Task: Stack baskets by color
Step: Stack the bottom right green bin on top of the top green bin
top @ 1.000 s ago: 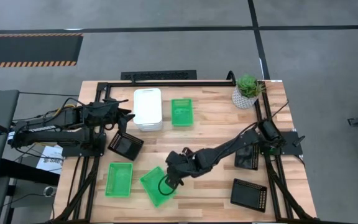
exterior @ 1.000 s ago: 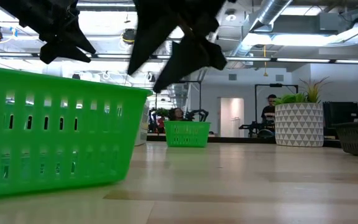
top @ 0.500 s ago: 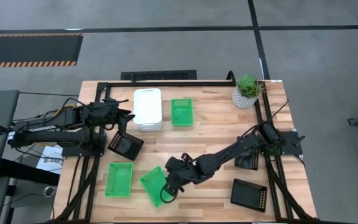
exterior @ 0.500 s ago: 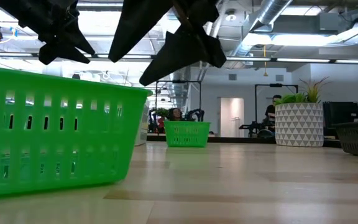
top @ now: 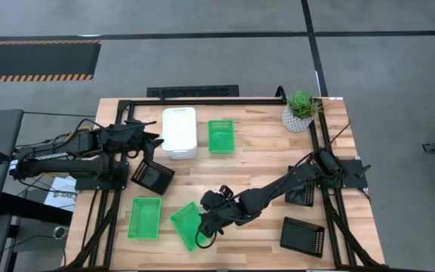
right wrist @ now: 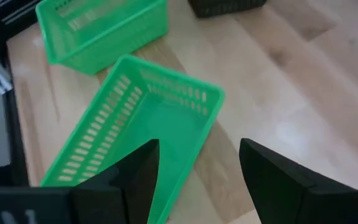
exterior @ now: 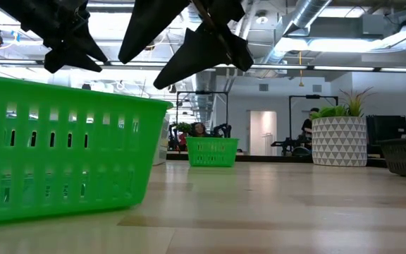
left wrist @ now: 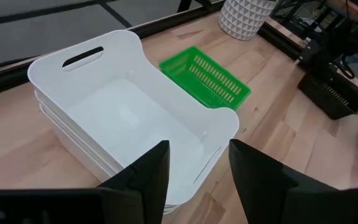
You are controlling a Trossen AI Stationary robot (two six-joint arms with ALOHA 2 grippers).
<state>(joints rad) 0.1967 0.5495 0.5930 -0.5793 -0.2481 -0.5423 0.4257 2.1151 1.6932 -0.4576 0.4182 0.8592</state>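
Note:
Three white baskets (top: 180,132) sit nested in a stack at the far left, and my left gripper (left wrist: 197,149) hovers open beside and above them. One green basket (top: 220,136) stands to the right of that stack. Two more green ones lie near the front: one straight (top: 145,217), one skewed (right wrist: 135,130). My right gripper (top: 201,230) hangs open above the skewed basket, its fingers (right wrist: 138,168) clear of the rim. Black baskets rest at the left (top: 152,176), at the front right (top: 302,236) and partly under my right arm (top: 302,194).
A potted plant (top: 300,110) stands at the far right corner. Black frame rails (top: 202,99) run along the table's far and side edges. Bare wood lies in the table's middle (top: 255,159). Beyond the table, people sit far off in the room (exterior: 306,123).
My right gripper has swung a little toward the table's near edge above the skewed green basket and has tipped, its fingers still open. The baskets have not moved.

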